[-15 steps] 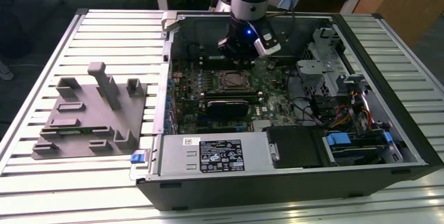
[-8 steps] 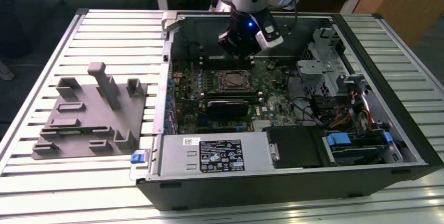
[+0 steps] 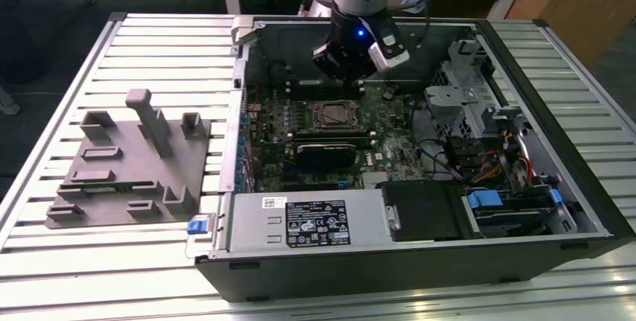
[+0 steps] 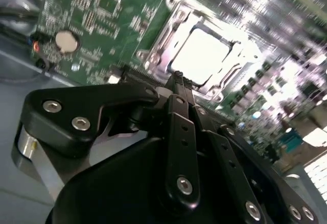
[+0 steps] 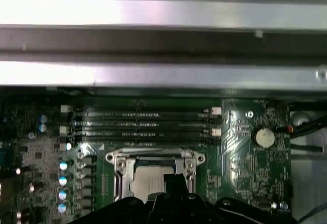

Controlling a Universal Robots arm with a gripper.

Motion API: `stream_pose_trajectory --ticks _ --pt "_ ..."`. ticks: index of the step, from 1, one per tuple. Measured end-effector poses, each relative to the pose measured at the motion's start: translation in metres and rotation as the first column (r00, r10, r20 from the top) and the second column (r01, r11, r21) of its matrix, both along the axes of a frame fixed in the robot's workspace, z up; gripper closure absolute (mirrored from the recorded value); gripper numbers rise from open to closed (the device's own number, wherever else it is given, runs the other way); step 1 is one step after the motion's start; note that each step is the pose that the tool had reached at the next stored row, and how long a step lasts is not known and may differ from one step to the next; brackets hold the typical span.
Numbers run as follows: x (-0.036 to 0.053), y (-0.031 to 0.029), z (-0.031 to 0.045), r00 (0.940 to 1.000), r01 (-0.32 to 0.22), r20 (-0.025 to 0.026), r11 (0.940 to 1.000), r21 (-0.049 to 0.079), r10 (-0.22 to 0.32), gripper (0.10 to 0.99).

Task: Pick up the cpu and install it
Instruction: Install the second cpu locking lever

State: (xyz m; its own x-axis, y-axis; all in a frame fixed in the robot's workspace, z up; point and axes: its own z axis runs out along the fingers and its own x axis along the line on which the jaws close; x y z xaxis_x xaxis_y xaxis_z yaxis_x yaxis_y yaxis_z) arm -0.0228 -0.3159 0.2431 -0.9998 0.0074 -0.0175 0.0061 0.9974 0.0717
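Over on the exterior view's left, a grey fixture plate with upright blocks sits on the slatted metal table, just beside the open computer case. Moving right into the case, the green motherboard lies flat on the bottom, with the socket roughly in its middle and a black heatsink-looking block just in front of it. The arm's gripper hangs right over the board, a bit behind the socket, with a blue light glowing on the wrist.

So where's the cpu: in the second wrist view, the cpu is a bright silvery square sitting inside the socket frame, and the black fingers point straight at it, tips right at the near edge of the frame. They look pressed together with nothing between them, so pinched closed and empty as far as I can see. A round coin battery sits on the board off to one side.

In the first wrist view, the cpu shows pale inside the metal frame, partly covered by the gripper. Memory slots run just past the socket, and the coin battery is further over
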Motion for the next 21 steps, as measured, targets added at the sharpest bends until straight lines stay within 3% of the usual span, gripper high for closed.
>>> stream_pose_trajectory --ticks 9,14,18,21 --pt "0.0000 -0.0365 -0.0004 1.0000 0.000 -0.0016 1.0000 0.000 0.000 0.980" --pt "-0.0008 -0.0458 -0.0014 1.0000 0.000 -0.0041 1.0000 0.000 0.000 0.980" --pt "-0.0134 -0.0485 -0.0018 1.0000 0.000 -0.0041 1.0000 0.000 0.000 0.980" --pt "-0.0175 -0.0534 -0.0020 1.0000 0.000 -0.0041 1.0000 0.000 0.000 0.980"
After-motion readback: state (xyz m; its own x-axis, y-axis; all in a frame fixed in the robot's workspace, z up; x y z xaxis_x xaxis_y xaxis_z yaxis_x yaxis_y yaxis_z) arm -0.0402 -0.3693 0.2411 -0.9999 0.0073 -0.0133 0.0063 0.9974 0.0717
